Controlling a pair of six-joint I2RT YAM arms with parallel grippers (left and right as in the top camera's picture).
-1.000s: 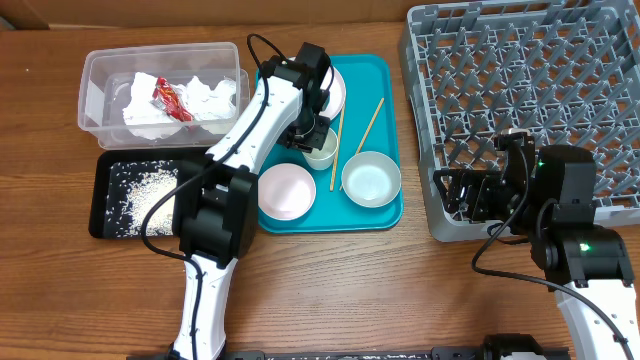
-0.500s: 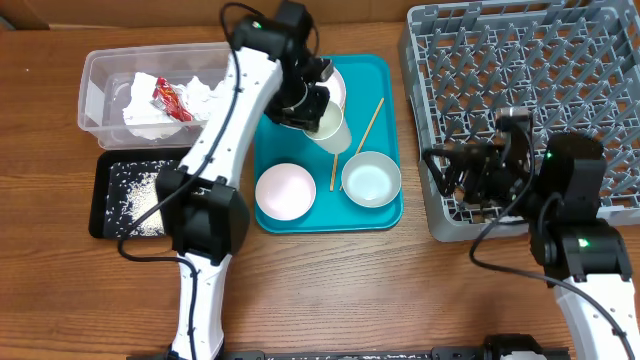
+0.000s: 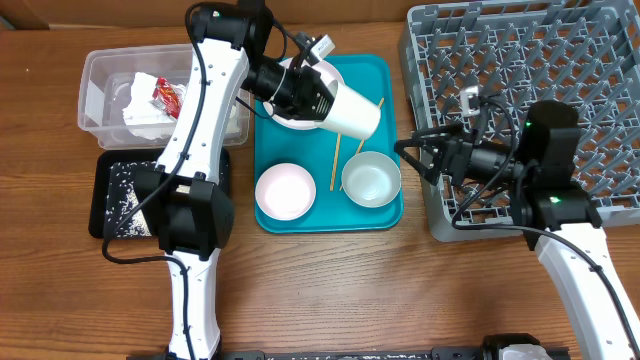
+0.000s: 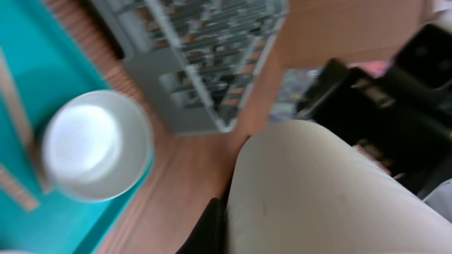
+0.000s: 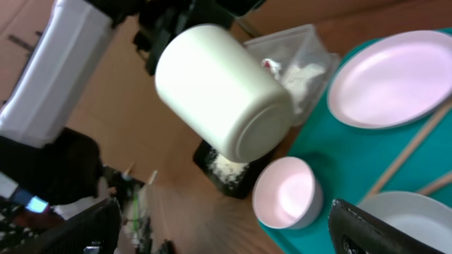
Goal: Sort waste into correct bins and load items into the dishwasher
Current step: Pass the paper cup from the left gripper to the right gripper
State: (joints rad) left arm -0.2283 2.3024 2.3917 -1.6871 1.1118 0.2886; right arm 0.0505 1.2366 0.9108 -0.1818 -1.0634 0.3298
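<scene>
My left gripper (image 3: 305, 95) is shut on the small white cup (image 3: 350, 112) and holds it on its side above the teal tray (image 3: 385, 215), base pointing right. The cup fills the lower right of the left wrist view (image 4: 332, 190) and shows in the right wrist view (image 5: 222, 92). My right gripper (image 3: 412, 152) is open, pointing left at the cup from the grey dish rack (image 3: 520, 60). Two bowls (image 3: 285, 190) (image 3: 371, 178), the plate (image 3: 322, 80) and chopsticks (image 3: 337, 155) lie on the teal tray. Napkins and the red wrapper (image 3: 165, 97) lie in the clear tub (image 3: 100, 70). Rice lies in the black tray (image 3: 115, 195).
The left arm reaches across the clear tub and the teal tray's back part. The right arm lies over the dish rack's front left corner. Bare wooden table (image 3: 350, 290) runs along the front.
My left gripper has lifted the cup off the teal tray, tipped it sideways and carried it right. My right gripper has swung left, off the rack's edge toward the cup.
</scene>
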